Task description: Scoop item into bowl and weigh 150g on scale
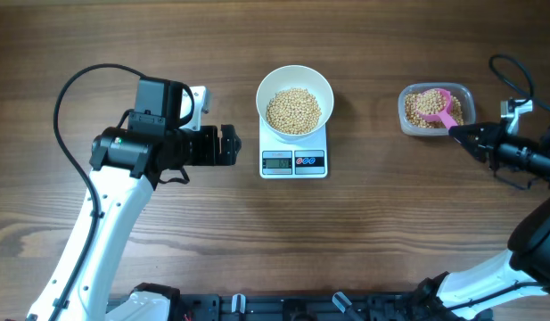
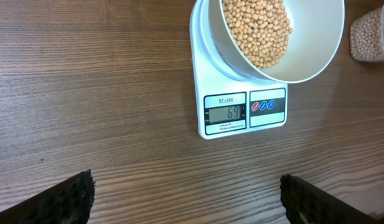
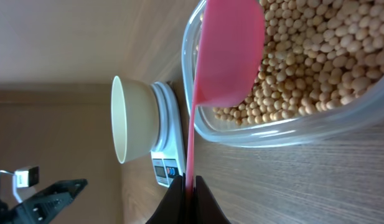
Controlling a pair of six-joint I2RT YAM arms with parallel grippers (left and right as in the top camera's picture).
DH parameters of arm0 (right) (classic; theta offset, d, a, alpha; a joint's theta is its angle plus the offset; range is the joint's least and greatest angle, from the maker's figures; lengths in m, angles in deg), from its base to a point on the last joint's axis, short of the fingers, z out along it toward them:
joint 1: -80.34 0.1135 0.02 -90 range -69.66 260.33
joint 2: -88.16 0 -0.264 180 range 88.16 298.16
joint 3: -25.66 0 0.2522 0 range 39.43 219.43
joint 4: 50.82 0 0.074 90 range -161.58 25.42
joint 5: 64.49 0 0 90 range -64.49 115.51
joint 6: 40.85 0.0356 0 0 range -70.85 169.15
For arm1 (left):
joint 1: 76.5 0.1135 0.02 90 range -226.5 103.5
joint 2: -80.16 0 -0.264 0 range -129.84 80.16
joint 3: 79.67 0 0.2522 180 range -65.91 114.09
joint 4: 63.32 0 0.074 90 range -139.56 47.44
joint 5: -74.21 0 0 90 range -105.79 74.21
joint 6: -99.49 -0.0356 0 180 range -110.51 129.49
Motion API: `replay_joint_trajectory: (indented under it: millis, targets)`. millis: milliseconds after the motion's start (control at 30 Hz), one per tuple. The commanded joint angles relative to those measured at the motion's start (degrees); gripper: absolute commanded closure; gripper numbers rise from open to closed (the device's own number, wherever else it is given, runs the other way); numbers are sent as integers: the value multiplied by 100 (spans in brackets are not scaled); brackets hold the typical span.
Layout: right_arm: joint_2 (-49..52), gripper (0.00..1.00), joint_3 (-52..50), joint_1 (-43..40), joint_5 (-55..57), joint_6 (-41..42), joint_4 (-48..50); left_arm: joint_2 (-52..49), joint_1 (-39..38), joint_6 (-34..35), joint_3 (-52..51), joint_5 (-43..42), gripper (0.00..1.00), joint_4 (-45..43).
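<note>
At the middle of the surface (image 1: 364, 232), one heap of pale-tan beans (image 1: 294, 111) lies in the single white bowl (image 1: 295, 77), filling its bottom and leaving the upper wall bare. That bowl stands on the one white scale (image 1: 294, 162), covering the platform, with the front panel sticking out toward the robot. A second heap of them fills the one clear tub (image 1: 405, 111), well to the right of the scale.

One pink scoop (image 1: 439, 105) has its cup down among the tub's beans, with its handle running out over the tub's rim. The right hand (image 1: 455, 132) is clamped on the end of that handle. The left hand (image 1: 228, 145) hovers just left of the scale with its fingers (image 2: 67, 199) wide apart and nothing between them.

Only the left wrist view makes the panel legible: one grey display (image 2: 226, 112) showing what looks like 69, and three round buttons (image 2: 256, 106) (one red, two blue) beside it; overhead these are too small to read. Only the right wrist view shows the bowl side-on and the back of the scoop's cup against the beans. The cup is loaded, as the overhead view shows.
</note>
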State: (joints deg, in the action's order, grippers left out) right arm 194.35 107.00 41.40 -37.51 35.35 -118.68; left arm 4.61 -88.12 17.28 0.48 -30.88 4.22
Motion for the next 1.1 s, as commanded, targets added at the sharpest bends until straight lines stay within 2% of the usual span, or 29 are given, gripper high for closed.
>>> replay_joint_trajectory:
  millis: [0, 233, 467, 633, 833, 1067]
  targets:
    - [109, 96, -52, -122, -588, -369, -188, 0, 33, 35, 114, -33, 0, 4]
    - [107, 96, -52, -131, -682, -579, -542, 0, 33, 33, 114, -31, 0, 2]
    - [107, 96, -52, -131, -1379, -1447, -1228, 0, 33, 33, 114, -28, 0, -2]
    - [105, 96, -52, -59, -1425, -1480, -1486, 0, 33, 31, 114, -28, 0, -4]
    - [-197, 96, -39, 570, -1766, -1906, -1749, 0, 33, 31, 114, -28, 0, -258]
    - [-680, 96, 15, 1502, -1923, -1390, -1561, 0, 33, 31, 114, -26, 0, -284]
